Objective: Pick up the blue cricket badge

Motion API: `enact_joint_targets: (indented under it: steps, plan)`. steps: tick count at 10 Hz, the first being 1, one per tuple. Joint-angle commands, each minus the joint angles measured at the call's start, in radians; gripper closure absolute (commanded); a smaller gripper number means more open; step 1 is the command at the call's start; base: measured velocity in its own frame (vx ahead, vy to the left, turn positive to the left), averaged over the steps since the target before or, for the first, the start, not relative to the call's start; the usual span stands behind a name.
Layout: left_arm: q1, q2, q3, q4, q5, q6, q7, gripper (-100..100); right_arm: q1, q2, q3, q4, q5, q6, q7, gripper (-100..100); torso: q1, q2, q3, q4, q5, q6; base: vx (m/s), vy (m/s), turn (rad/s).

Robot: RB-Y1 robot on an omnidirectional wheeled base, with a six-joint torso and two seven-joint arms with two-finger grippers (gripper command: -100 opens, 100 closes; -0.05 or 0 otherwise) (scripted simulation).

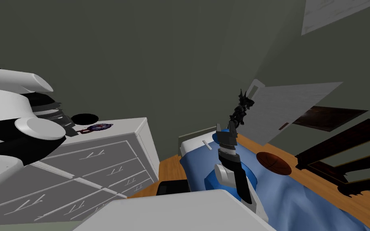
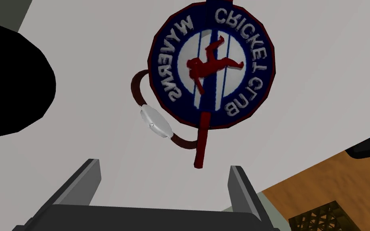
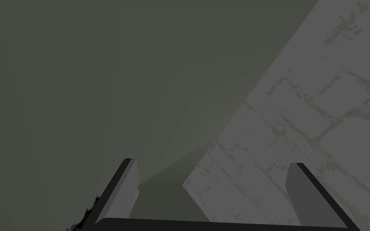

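Two fingers of my left gripper point(image 2: 164, 170) stand apart over the white top of the dresser point(image 2: 320, 80) and hold nothing. The blue cricket badge point(image 2: 212, 64) lies flat on this top, just ahead of the fingers. A watch point(image 2: 155, 122) with a brown strap lies against its edge, and a black round thing point(image 2: 7, 80) is near. My right gripper point(image 3: 213, 166) is raised over the bed point(image 1: 300, 196), its fingers apart too.

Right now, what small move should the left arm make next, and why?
Probably advance the left gripper toward the blue cricket badge: its fingers stand open and short of the badge, which lies flat on the white dresser top. Keep clear of the watch at its edge.
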Motion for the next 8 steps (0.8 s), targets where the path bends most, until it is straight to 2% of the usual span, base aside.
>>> enact_joint_targets:
  steps: [1,2,3,4,5,7,8]
  plan:
    - [-0.012,0.011,-0.001,0.028,-0.006,0.05,0.006,-100,0.0,0.0,0.0,0.0,0.0,0.0,0.0,0,0.0,0.0,0.0,0.0,0.0,0.0,0.061,-0.049,-0.066]
    - [-0.013,0.013,0.0,0.034,-0.007,0.068,0.008,-100,0.0,0.0,0.0,0.0,0.0,0.0,0.0,0,0.0,0.0,0.0,0.0,0.0,0.0,0.047,-0.035,-0.038]
    - [-0.008,0.011,0.002,0.027,-0.005,0.051,0.005,-100,0.0,0.0,0.0,0.0,0.0,0.0,0.0,0,0.001,0.0,0.0,0.0,0.0,0.0,0.017,-0.015,-0.004]
    - [-0.006,0.011,0.003,0.024,-0.005,0.058,0.005,0,0.0,0.0,0.0,0.0,0.0,0.0,0.0,0,0.002,0.002,0.001,0.0,0.0,0.0,0.0,0.0,0.0]
    - [-0.005,0.0,0.002,0.031,-0.01,0.044,0.036,-100,0.0,0.0,0.0,0.0,0.0,0.0,0.0,0,0.003,0.003,0.002,0.001,0.001,-0.001,-0.048,0.028,-0.154]
    - [-0.003,-0.011,0.001,0.038,-0.016,0.032,0.066,-100,0.0,0.0,0.0,0.0,0.0,0.0,0.0,0,0.007,0.009,0.005,0.002,0.002,0.0,-0.116,0.076,-0.166]
    - [-0.001,-0.022,0.0,0.045,-0.021,0.019,0.097,-100,0.0,0.0,0.0,0.0,0.0,0.0,0.0,0,0.009,0.011,0.006,0.003,0.002,0.0,-0.139,0.085,-0.161]
